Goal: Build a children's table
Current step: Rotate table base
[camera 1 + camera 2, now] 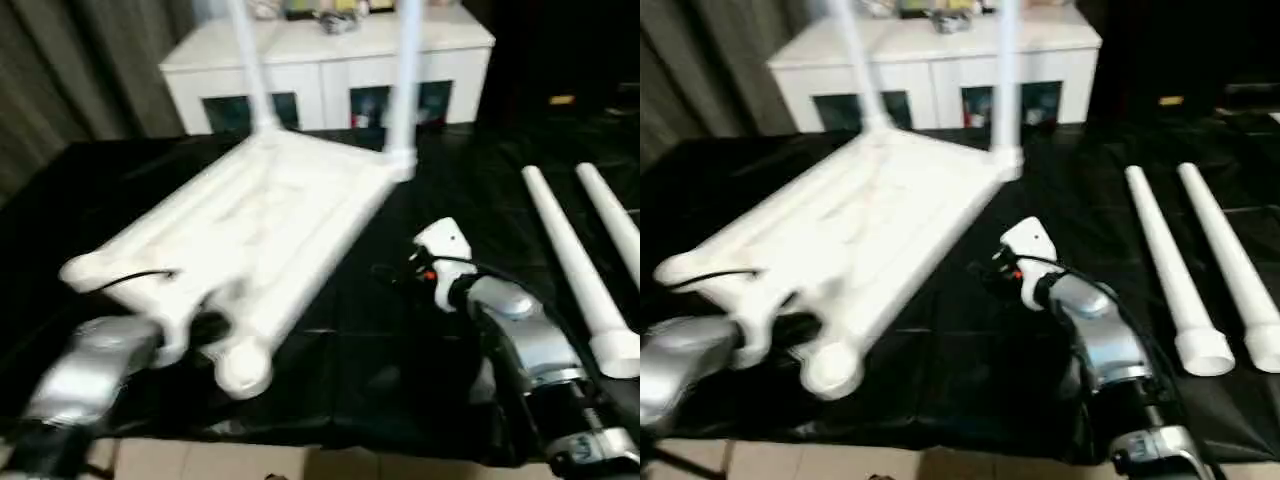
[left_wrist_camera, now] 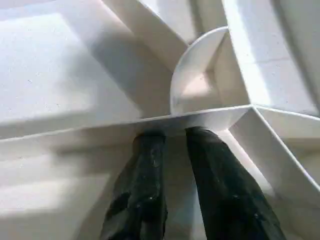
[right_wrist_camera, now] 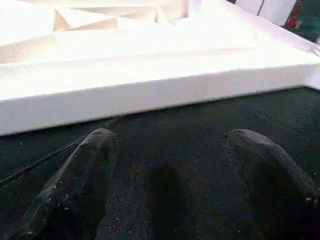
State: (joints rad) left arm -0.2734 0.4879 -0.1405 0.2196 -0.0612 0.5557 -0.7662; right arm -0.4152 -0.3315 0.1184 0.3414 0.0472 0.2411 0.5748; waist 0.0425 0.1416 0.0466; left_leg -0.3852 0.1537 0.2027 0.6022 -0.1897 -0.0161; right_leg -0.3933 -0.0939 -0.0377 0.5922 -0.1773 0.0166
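About to pinch a rib of the white ribbed plastic tabletop [image 1: 270,215], left hand [image 2: 172,137] will steady it; right hand [image 3: 167,145], spread, should fetch a loose white tapered leg [image 1: 1165,270].

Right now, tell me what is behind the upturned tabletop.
Behind the tabletop stands a white cabinet with glass doors and small items on top. The two fitted legs cover parts of it.

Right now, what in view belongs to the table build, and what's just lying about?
Job:
- tabletop, upside down, ribs up
- two legs standing in its far corner sockets
- two loose legs lying on the black cloth
- left gripper, fingers at a tabletop rib
- right gripper, open over the cloth

Bystanders:
- white cabinet behind, clutter on top
- black cloth
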